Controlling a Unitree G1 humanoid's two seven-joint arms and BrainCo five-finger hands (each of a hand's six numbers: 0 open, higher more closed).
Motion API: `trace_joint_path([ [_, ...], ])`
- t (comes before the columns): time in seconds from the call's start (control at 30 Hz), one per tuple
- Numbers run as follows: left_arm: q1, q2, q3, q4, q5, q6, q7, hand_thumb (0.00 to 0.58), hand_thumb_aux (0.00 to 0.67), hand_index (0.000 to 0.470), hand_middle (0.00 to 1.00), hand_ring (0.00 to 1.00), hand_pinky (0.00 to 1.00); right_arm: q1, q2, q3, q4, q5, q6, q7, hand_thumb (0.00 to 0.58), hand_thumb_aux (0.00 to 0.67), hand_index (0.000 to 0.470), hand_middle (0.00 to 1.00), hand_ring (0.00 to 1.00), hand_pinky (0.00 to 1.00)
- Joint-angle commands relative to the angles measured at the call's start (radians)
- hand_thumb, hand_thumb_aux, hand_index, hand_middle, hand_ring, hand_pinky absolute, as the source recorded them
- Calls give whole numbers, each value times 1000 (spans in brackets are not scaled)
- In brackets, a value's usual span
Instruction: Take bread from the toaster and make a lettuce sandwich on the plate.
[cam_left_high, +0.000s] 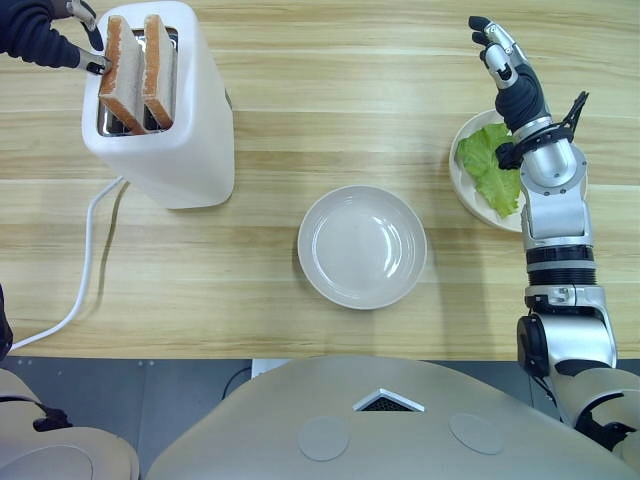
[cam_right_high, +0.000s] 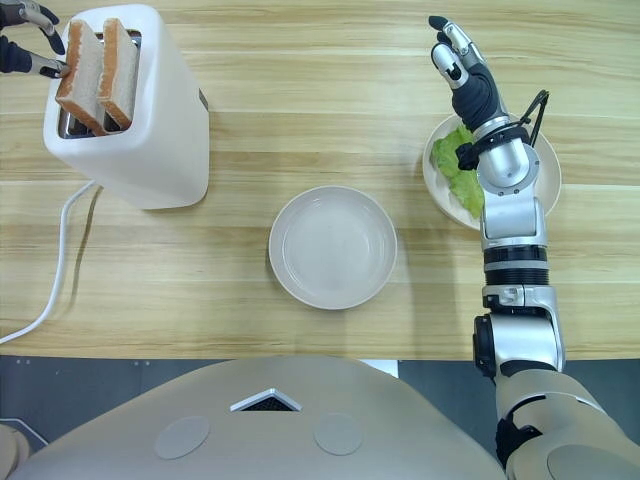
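A white toaster (cam_left_high: 170, 130) stands at the far left with two toasted bread slices (cam_left_high: 135, 70) sticking up from its slots. My left hand (cam_left_high: 45, 35) is at the toaster's far left corner, its fingertips (cam_left_high: 93, 66) spread against the outer face of the left slice without closing on it. An empty round plate (cam_left_high: 362, 290) lies in the middle of the table. At the right, green lettuce (cam_left_high: 488, 160) lies on a small white plate (cam_left_high: 462, 185). My right hand (cam_left_high: 505, 65) hovers just beyond that plate, open with its fingers stretched out.
The toaster's white cord (cam_left_high: 85, 270) runs from its base toward the table's near left edge. Bare wooden tabletop (cam_left_high: 330, 90) stretches between the toaster and the lettuce plate.
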Motion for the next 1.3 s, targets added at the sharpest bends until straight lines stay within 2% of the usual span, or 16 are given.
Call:
trace_joint_path([
  [0.03,-4,-10,-14,11,0,10,-12,456,360,253,0,0,0,9,-3,4,-1,-9,13,2,0,0,0,0,0,0],
  [0.43,-18,6,2,3,-9,17,-23,445,347,243,0,0,0,7,-3,6,7,-14,14,2,0,0,0,0,0,0],
  [0.83,-8,22,28,-13,-27,20,-38,464,370,260,0,0,0,8,-6,6,14,-18,11,0,0,0,0,0,0,0],
  [1.3,5,4,20,-37,-58,45,-52,462,368,258,0,0,0,0,-6,7,30,-33,2,-5,0,0,0,0,0,0],
])
